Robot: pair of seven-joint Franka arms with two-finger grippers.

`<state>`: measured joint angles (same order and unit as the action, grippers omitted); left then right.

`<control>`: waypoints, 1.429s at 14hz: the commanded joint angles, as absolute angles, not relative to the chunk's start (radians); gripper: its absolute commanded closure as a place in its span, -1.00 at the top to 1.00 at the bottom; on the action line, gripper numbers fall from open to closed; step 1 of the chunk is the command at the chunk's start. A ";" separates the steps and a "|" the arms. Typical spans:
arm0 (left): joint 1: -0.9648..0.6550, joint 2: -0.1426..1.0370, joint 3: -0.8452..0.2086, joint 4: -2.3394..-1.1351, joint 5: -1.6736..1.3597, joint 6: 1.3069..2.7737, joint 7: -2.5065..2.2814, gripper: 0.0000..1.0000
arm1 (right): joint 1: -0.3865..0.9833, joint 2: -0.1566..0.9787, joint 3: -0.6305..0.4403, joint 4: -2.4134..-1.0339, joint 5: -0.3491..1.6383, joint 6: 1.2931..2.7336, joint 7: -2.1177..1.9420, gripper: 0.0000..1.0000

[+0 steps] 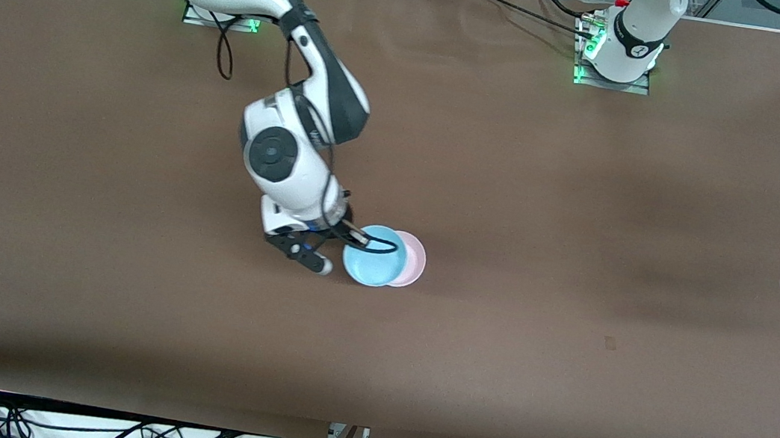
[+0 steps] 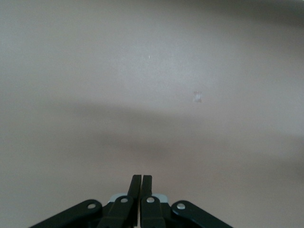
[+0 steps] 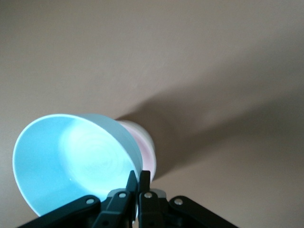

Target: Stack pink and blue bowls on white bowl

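Right tool (image 1: 356,236) is pinching the blue bowl (image 1: 371,260) by its rim, w/ bowl tilting over the pink bowl (image 1: 411,261), which is sitting in the white bowl just beside the tool, partly under the blue one. Left tool (image 2: 141,183) is moving, fingers closed on nothing, over bare surface toward left arm's end.

Smooth, faintly glossy plastic blue bowl (image 3: 71,161) and pink bowl (image 1: 412,260) over matt brown cloth-like table cover (image 1: 579,274).
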<state>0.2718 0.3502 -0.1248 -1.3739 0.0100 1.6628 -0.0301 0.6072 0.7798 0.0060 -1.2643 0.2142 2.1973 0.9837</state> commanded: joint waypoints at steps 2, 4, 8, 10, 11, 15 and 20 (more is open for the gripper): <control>0.267 0.191 -0.173 -1.547 0.058 1.666 -0.011 -0.89 | 0.634 0.815 0.003 -1.245 0.233 2.195 1.043 -1.00; 0.267 0.128 -0.204 -1.604 0.061 1.663 -0.014 -0.87 | 0.638 0.834 0.003 -1.250 0.233 2.198 1.057 -1.00; 0.268 0.097 -0.250 -1.609 0.060 1.625 -0.023 -0.43 | 0.644 0.848 0.003 -1.250 0.232 2.201 1.055 -1.00; 0.270 0.098 -0.252 -1.609 0.049 1.626 -0.021 -0.08 | 0.646 0.853 0.003 -1.250 0.232 2.223 1.057 -1.00; 0.270 0.101 -0.252 -1.609 0.048 1.626 -0.021 -0.08 | 0.647 0.853 0.003 -1.250 0.233 2.227 1.057 -1.00; 0.275 0.121 -0.250 -1.598 0.048 1.637 -0.028 0.13 | 0.658 0.861 0.003 -1.249 0.233 2.229 1.071 -1.00; 0.278 0.126 -0.250 -1.597 0.048 1.655 -0.028 0.58 | 0.661 0.873 0.003 -1.250 0.230 2.258 1.066 -1.00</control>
<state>0.2722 0.1274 -0.2471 -1.5972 0.0402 1.6464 -0.0311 0.6546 0.8632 0.0053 -1.2576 0.2183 2.2377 1.0595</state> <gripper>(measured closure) 0.242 0.969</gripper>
